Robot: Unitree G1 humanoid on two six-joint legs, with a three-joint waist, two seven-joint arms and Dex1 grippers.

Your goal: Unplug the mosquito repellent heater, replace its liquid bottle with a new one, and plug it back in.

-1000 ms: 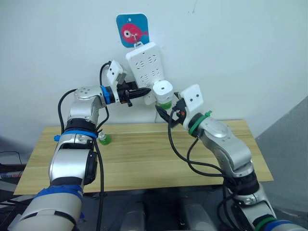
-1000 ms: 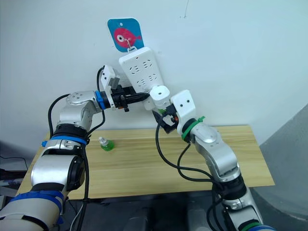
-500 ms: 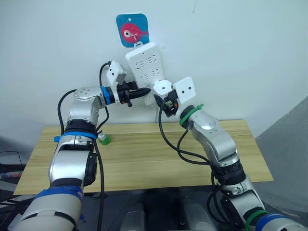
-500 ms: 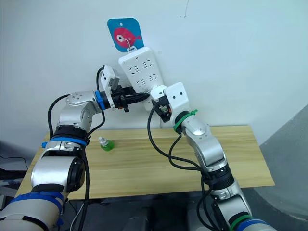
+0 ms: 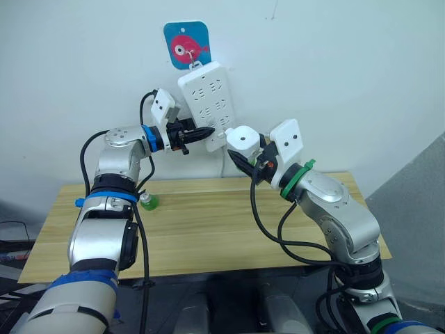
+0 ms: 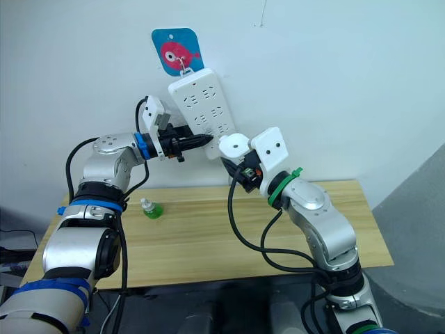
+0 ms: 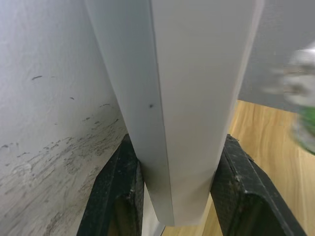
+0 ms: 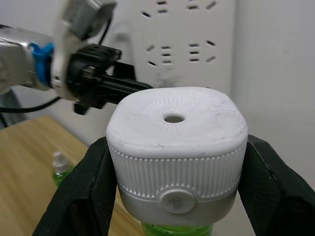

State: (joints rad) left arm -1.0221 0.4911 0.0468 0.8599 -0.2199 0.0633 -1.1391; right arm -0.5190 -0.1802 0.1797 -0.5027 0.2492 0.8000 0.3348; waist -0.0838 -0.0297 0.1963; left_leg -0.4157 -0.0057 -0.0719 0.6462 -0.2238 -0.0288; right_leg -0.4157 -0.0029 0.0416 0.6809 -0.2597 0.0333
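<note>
My right gripper is shut on the mosquito repellent heater, a white rounded unit with a round vent hole. A green liquid bottle hangs under it. The heater is held in the air just off the lower right corner of the white power strip on the wall. My left gripper is shut on the strip's left edge, with a black finger on each side. A second small green bottle stands on the wooden table at the back left.
The power strip hangs tilted from a hook under a blue sticker with a pink fish. A black cable loops from my right wrist down over the table's middle. The white wall stands right behind the table.
My right gripper has drawn the heater away from the power strip's face, to the right and slightly down. The left gripper keeps its hold on the strip.
</note>
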